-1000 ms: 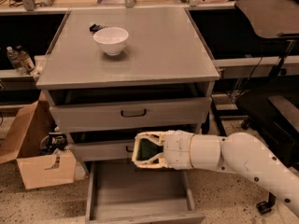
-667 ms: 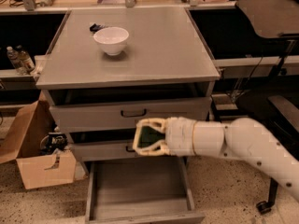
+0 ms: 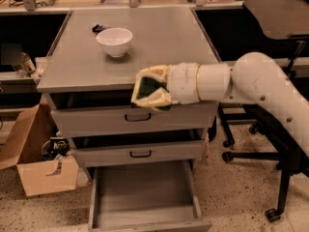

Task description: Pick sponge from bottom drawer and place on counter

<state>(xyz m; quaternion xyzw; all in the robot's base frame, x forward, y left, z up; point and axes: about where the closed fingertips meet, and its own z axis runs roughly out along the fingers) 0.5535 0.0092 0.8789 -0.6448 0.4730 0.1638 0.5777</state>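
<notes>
The gripper (image 3: 140,89), fingers clamped on the dark green sponge (image 3: 148,87), hangs at the counter's (image 3: 164,47) front edge, level with the top for placing. The bottom drawer (image 3: 145,199) stands open below. A white bowl (image 3: 114,41) sits farther back.

White robot arm (image 3: 260,81) stretched in from the right of the counter (image 3: 159,37).
Its forearm lies level, wrist straight; the gripper (image 3: 141,89) sits at the counter's front edge, cream fingers (image 3: 152,72) clamped above and below the sponge (image 3: 149,85).
</notes>
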